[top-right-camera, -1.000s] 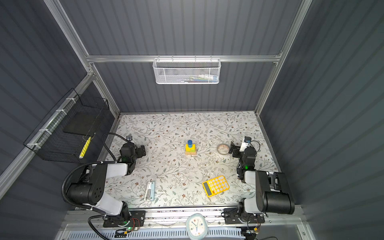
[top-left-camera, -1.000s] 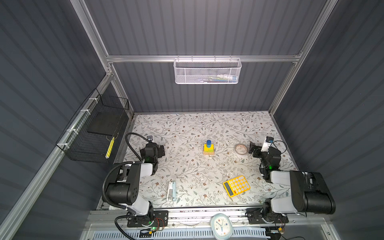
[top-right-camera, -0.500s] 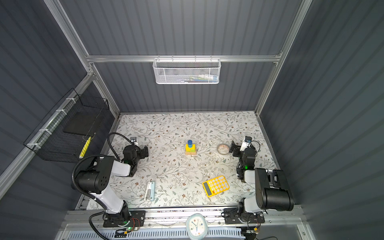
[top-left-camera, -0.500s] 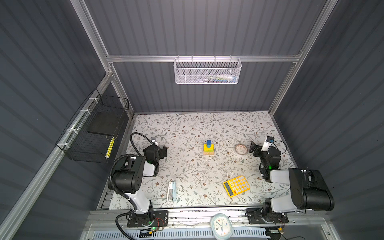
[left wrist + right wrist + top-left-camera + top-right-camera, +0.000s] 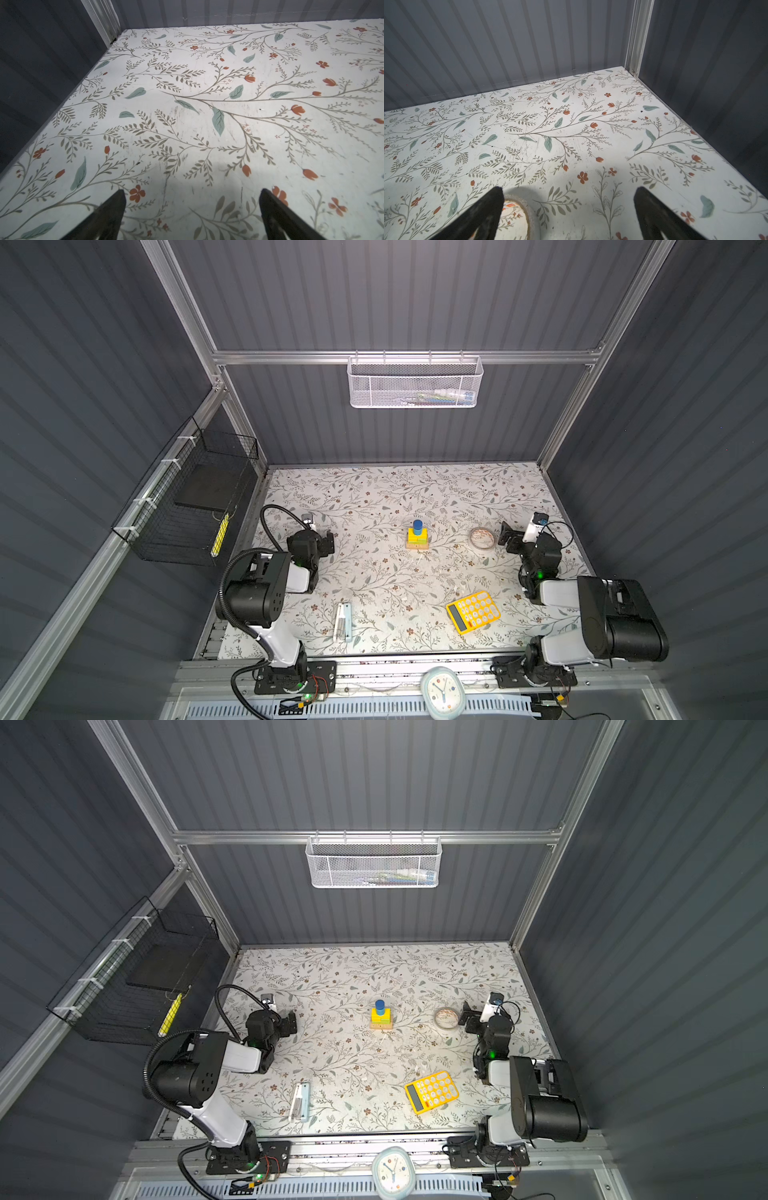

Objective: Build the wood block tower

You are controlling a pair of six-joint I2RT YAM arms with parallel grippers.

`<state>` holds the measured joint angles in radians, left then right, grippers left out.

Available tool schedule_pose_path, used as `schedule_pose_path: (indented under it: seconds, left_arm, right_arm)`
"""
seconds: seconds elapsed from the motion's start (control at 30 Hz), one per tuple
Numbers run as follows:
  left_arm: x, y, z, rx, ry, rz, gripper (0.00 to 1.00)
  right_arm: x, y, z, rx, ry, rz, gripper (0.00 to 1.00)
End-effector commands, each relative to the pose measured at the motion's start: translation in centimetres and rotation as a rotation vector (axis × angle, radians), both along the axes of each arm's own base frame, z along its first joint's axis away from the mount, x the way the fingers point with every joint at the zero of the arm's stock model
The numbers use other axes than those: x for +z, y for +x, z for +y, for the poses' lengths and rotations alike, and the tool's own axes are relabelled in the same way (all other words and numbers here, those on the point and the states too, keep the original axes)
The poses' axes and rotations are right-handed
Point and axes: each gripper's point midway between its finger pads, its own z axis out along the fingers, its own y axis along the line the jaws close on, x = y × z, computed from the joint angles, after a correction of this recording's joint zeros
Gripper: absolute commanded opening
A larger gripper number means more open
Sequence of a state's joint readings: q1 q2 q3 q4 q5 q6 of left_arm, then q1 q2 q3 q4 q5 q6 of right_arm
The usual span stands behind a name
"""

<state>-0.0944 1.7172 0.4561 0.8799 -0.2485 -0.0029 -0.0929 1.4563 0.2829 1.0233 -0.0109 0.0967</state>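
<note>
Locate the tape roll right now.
In both top views the clear tape roll lies flat on the right side of the table, between the block tower and the open right tool, close beside that tool.

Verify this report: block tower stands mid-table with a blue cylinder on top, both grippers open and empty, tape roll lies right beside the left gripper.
Wrong on one point: the tape roll lies beside the right gripper, not the left gripper, as both top views show. The rest holds: the block tower stands mid-table, blue cylinder on top, both grippers open and empty.
</note>
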Motion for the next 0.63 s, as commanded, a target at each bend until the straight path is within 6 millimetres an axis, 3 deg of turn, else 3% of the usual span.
schedule_pose_path:
  seconds: [0.0,0.2,0.33,0.6]
  left_arm:
    - [1.2,0.8,0.1,-0.008,0.007,-0.041,1.00]
    - [1.2,0.8,0.1,-0.007,0.007,-0.041,1.00]
    - [1.2,0.8,0.1,-0.007,0.007,-0.042,1.00]
    - [1.2,0.8,0.1,-0.006,0.008,-0.042,1.00]
  right_arm:
    - [0.6,0.3,-0.4,-0.018,0.001,-0.016,0.99]
    - [0.6,0.4,-0.4,-0.016,0.000,-0.015,0.99]
    - [0.3,1.1,1.1,0.075,-0.014,0.019,0.99]
    - [0.4,1.0,1.2,0.077,-0.014,0.014,0.99]
